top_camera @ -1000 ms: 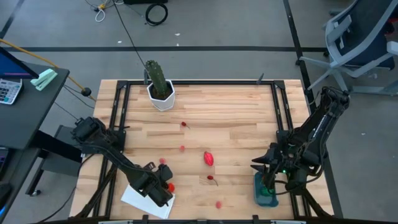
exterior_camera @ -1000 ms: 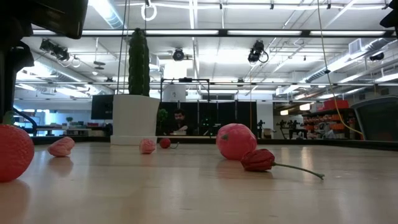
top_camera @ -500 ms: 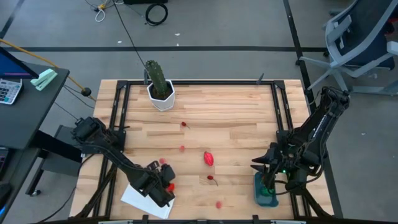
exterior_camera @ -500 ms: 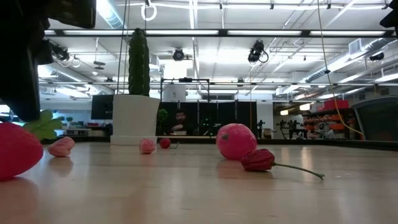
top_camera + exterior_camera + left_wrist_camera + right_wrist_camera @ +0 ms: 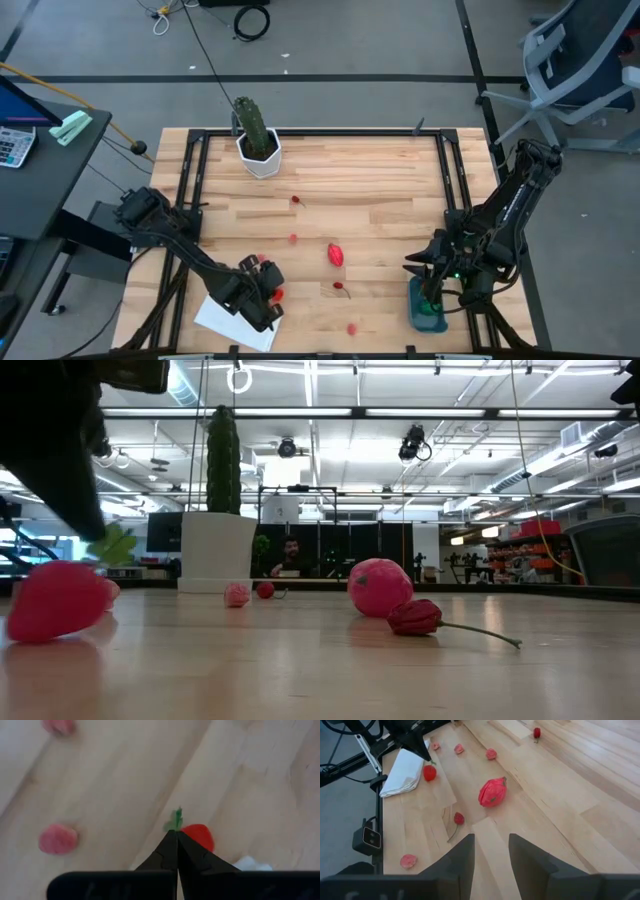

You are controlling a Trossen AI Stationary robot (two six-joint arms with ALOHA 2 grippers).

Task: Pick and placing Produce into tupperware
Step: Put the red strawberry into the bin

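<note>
Near the worktop's (image 5: 380,180) front-left corner, the left hand (image 5: 176,836) pinches a small red toy strawberry's (image 5: 198,836) green leaf — pickup underway — next carry it to the teal-blue plastic tupperware (image 5: 427,312).

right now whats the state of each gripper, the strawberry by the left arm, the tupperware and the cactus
left gripper: fingers shut on the strawberry's green leaf
strawberry: hanging tilted from its leaf, low over the table
right gripper: open, holding nothing, above the tupperware
tupperware: upright at the table's front right
cactus: upright in its white pot
</note>
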